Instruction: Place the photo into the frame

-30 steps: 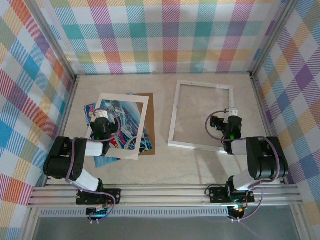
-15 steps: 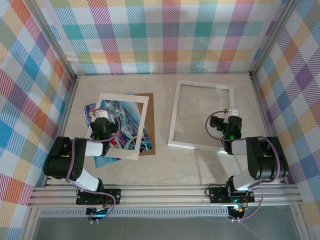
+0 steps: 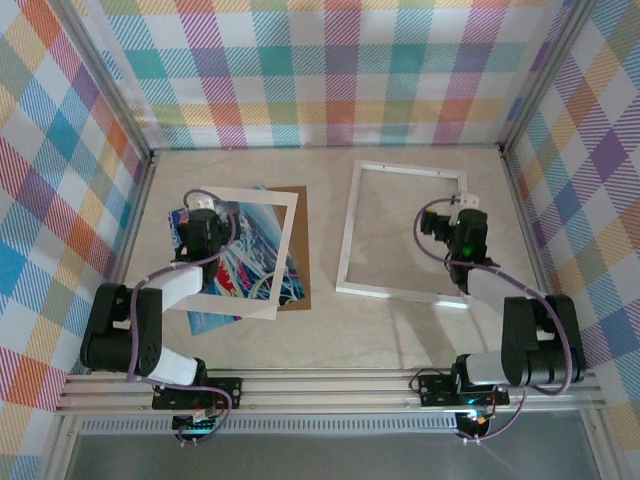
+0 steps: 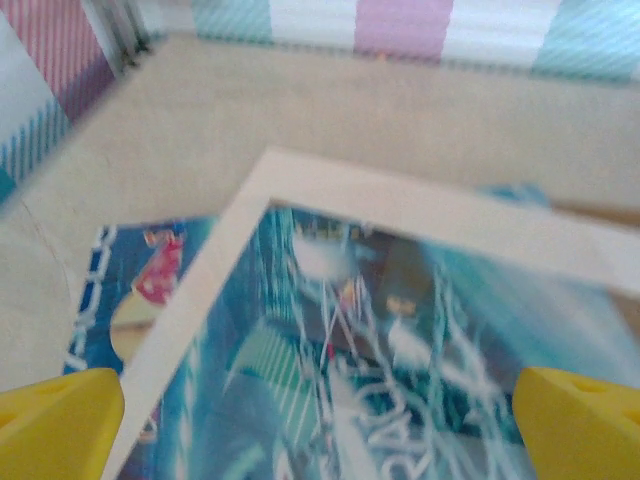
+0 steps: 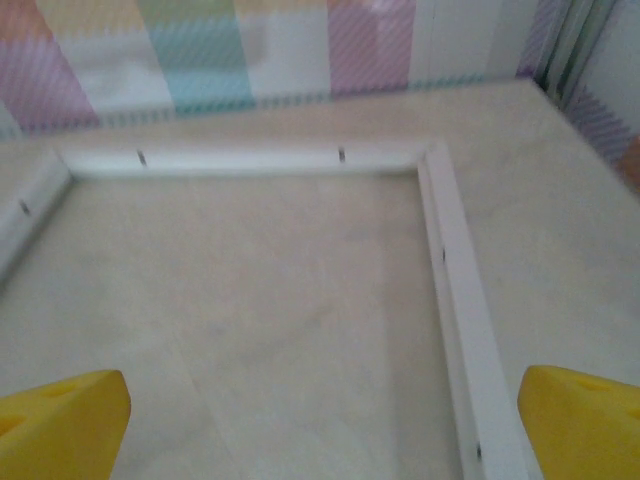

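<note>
While hovering with the left gripper (image 4: 320,425) spread wide over the photo (image 4: 400,350) beneath the cream mat (image 4: 420,215), holding the right gripper (image 5: 320,420) equally agape above the frame (image 5: 250,158).

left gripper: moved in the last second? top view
Yes. The left gripper has advanced toward the far-left corner of the cream mat, which lies unmoved over the photo. Its jaws are open.

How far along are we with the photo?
Done: nothing yet; the frame lies empty. In hand: left pincer open over the photo, which lies under the cream mat; right pincer open over the frame. Left: free, carry and seat the photo.
</note>
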You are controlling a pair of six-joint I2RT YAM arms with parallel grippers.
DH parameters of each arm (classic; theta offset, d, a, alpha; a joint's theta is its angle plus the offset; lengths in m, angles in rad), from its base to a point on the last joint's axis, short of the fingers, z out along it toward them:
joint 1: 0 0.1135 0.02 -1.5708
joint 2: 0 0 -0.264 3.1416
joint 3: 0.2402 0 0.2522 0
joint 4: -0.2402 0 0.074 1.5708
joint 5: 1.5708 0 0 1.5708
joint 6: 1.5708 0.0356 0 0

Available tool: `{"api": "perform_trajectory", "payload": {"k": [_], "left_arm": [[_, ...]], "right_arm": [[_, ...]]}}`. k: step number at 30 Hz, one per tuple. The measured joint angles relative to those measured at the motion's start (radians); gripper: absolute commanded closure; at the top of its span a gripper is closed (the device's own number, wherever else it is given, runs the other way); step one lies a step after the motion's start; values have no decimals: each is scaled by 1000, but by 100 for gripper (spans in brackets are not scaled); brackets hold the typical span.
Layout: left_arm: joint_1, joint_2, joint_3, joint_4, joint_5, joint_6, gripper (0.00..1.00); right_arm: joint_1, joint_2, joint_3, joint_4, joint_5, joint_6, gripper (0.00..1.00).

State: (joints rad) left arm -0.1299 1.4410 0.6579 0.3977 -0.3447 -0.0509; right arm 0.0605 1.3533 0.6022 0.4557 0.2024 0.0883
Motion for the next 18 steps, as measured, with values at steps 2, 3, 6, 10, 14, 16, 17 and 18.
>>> {"api": "perform_trajectory", "payload": {"k": [2, 3, 6, 10, 14, 16, 17, 18], "left_arm": [[-3, -14, 42, -55, -18, -37, 0], [-4, -19, 56, -87, -29, -63, 0], [-7, -27, 79, -201, -51, -160, 0], [-7, -50, 85, -354, -24, -283, 0], [-10, -132, 65, -438, 35, -377, 0], [-12, -201, 30, -456, 67, -417, 0], [-13, -232, 12, -461, 81, -435, 0], [-13, -260, -7, -470, 95, -452, 0]], "right_arm": [[10, -8, 90, -94, -8, 49, 1], [23, -2, 140, -150, -14, 77, 2], [98, 47, 278, -309, -51, 142, 9], [246, 171, 452, -490, -138, 217, 21], [377, 304, 588, -612, -213, 277, 34], [440, 377, 657, -660, -256, 306, 39], [462, 405, 683, -673, -272, 315, 41], [489, 439, 712, -691, -293, 327, 43]]}}
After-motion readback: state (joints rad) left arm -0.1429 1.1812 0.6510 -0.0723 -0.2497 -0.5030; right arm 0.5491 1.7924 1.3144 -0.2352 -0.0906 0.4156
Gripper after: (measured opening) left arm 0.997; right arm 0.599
